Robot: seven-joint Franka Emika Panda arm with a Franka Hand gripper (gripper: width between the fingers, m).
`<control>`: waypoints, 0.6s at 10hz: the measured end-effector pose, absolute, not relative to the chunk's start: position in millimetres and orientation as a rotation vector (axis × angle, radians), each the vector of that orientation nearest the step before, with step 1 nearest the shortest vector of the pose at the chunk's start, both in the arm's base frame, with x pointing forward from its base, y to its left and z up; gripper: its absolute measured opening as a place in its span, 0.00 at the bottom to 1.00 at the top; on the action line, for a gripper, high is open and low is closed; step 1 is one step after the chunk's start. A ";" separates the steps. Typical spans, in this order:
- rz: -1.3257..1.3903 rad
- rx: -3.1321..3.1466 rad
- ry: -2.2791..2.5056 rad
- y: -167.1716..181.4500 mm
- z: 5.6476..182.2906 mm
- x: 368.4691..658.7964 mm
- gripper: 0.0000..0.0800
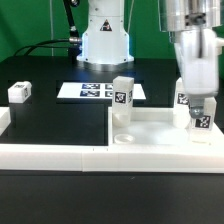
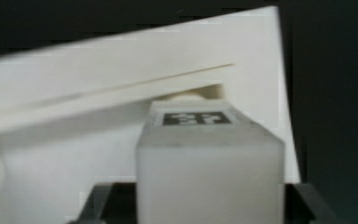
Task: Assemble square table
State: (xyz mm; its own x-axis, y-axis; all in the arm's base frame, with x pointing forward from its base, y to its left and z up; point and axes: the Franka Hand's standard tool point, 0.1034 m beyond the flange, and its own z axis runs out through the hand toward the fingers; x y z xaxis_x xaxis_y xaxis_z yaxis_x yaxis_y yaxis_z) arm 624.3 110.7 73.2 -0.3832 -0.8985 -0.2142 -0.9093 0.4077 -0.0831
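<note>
Black table (image 1: pixel 55 120); tray top (image 1: pixel 160 128), leg (image 1: pixel 200 118) between fingers (image 2: pixel 119 205)

**Tabletop** (image 1: pixel 160 128): a white square tray with a raised rim, lying flat at near right, with a round hole by its near-left corner. I count four white tagged legs.

- **Loose leg** (image 1: pixel 20 92) lies far left, well apart.
- **Corner leg** (image 1: pixel 122 92) stands upright at the tray's far-left corner.
- **Rear leg** (image 1: pixel 183 97) stands far right.
- **Held leg** (image 1: pixel 201 122) is upright just beside the rear leg, clamped in the gripper (image 1: pixel 200 112).
</note>
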 end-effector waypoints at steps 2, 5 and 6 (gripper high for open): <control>0.088 -1.460 2.517 111.0 73.1 624.0 0.36; 0.073 -1.587 2.442 111.2 72.2 623.6 0.47; 0.056 -1.736 2.332 114.3 73.6 624.2 0.71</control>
